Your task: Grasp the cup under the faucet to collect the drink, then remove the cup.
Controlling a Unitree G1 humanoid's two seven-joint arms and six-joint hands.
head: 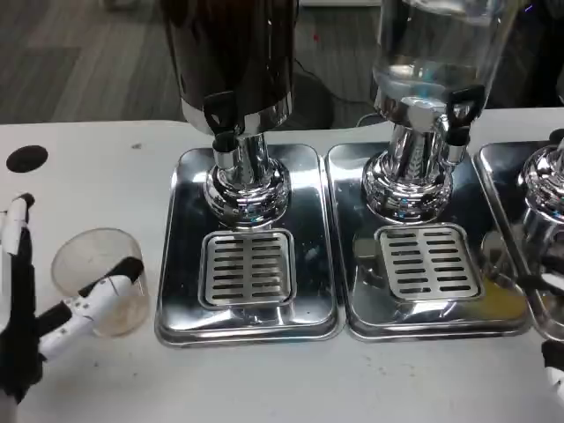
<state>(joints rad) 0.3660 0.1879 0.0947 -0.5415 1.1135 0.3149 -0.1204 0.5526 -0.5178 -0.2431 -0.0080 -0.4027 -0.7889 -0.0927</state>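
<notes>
Cup: your clear plastic cup (pixel 99 280) stands on the white desk (pixel 352 379), left of the dark dispenser's faucet (pixel 222 119).
Left hand (pixel 35 308): spread, one finger over it, ungrasped.
Left: grasp, fill, remove.

Left robot hand (pixel 35 326) hovers by the clear cup (pixel 99 280) — beside the dark dispenser's tray (pixel 181 308).

Clear-tank dispenser (pixel 423 106) on its steel drip tray (pixel 344 264), far right of the left robot hand (pixel 26 300); third tray (pixel 502 194) beyond; black disc (pixel 26 159) on counter (pixel 282 379), above that robot hand.
</notes>
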